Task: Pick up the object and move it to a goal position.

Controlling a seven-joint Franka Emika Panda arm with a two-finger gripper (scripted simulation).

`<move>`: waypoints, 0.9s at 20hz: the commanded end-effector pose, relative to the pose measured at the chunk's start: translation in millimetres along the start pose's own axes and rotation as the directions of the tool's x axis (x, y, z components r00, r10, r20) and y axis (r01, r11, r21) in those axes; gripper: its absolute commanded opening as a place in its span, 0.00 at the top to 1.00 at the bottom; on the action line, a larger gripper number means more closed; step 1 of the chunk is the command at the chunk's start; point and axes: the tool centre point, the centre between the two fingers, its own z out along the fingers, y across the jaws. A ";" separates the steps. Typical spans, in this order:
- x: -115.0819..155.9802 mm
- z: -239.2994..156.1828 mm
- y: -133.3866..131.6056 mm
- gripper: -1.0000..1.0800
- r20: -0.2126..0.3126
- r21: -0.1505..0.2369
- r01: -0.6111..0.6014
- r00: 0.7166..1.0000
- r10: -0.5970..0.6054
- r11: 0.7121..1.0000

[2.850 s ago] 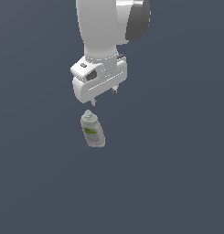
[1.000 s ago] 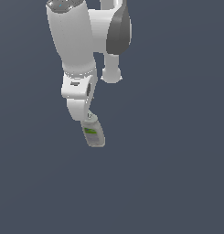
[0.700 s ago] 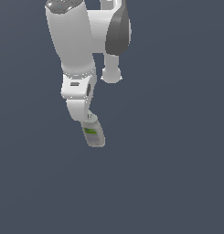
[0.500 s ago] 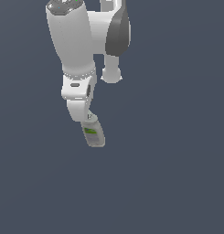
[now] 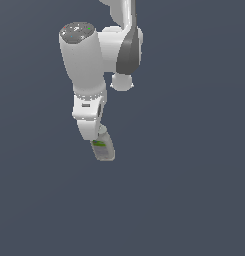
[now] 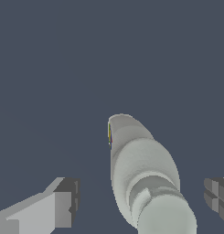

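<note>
Bottle (image 5: 103,149) top prob. behind end effector (image 5: 94,136).

Both renders are showing flat, even light on a plain dark slate background, with no cast shadows and no glare. The white arm (image 5: 89,75) is getting soft shading on its curves. In the wrist view, the bottle (image 6: 143,176) is looking slightly soft and blocky.
</note>
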 end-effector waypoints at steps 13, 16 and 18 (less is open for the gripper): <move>0.1 9.5 1.2 1.00 0.000 -0.001 0.001 1.000 -0.001 1.000; 0.3 7.8 1.6 1.00 0.000 -0.004 0.001 1.000 -0.001 1.000; 2.0 6.4 0.5 1.00 0.000 -0.004 0.001 1.000 -0.001 1.000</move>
